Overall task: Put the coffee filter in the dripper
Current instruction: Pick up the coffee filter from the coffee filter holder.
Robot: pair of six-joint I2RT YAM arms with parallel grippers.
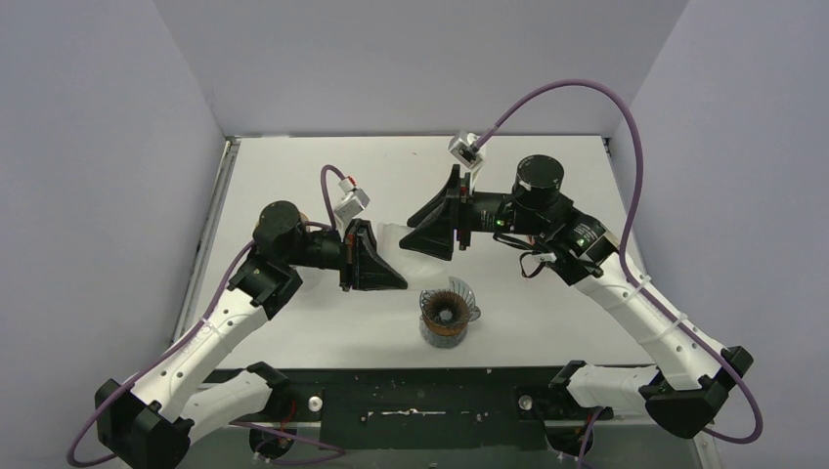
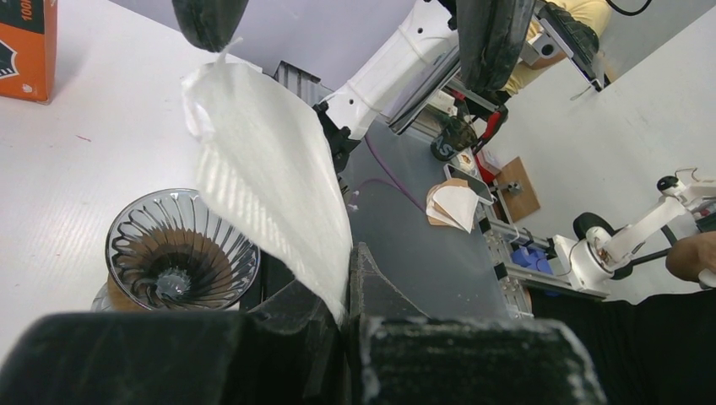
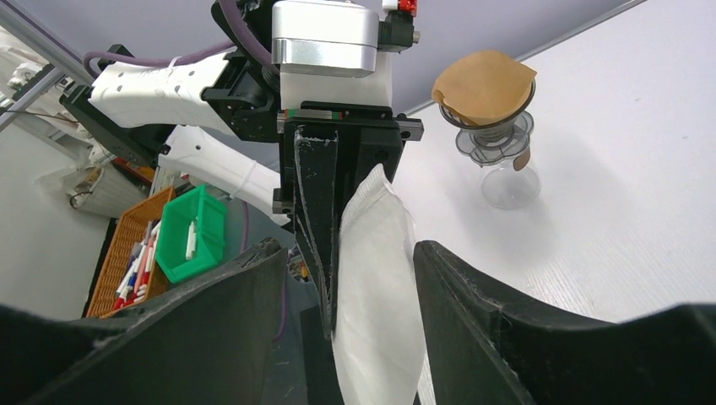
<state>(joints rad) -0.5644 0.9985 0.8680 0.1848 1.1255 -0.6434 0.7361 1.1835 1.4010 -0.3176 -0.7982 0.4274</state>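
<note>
Left fingers [image 3: 314,202] tight on the coffee filter [image 3: 376,270], right fingers [image 3: 473,312] wide apart either side.

**White table with two drippers on it**

The white table [image 1: 323,176] carries the smoky dripper [image 1: 450,315], which stands upright near the front edge. A dark plate [image 1: 391,391] lies along that edge, with small white scraps [image 1: 415,412] on it.

Coffee filter [image 3: 376,287]: lower end cut off by bottom edge of right wrist view. Pinched corner hidden inside my left gripper [image 2: 344,283]. Overhead, filter partly hidden. Orange box [image 2: 25,42] cropped.
</note>
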